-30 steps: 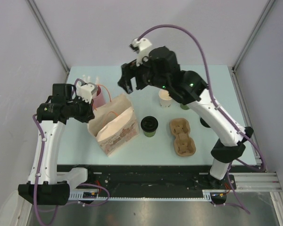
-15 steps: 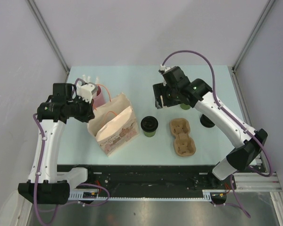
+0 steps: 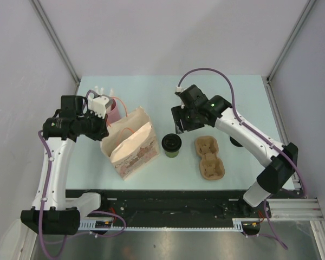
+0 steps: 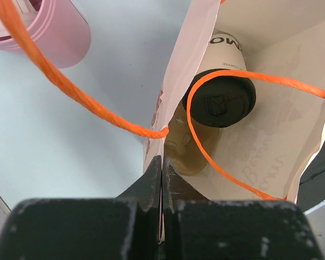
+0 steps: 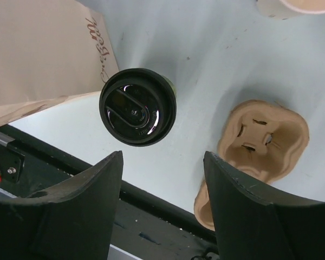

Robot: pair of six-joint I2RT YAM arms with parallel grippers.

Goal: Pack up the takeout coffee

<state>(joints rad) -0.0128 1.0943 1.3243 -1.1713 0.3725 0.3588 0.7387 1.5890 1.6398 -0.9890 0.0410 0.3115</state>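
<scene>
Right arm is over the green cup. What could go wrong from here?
The green cup sits off-centre under the open right gripper; closing may knock it over.
The left gripper pinches only the thin rim of the paper bag; a slip could close the mouth.
The white cup inside crowds the bag; the second may land on it.

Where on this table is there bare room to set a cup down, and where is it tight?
Bare: the far strip of table beyond the pink cup and the open right gripper, and the near edge in front of the lidded green cup. Tight: that cup stands in the narrow gap between the paper bag and the pulp tray.
</scene>
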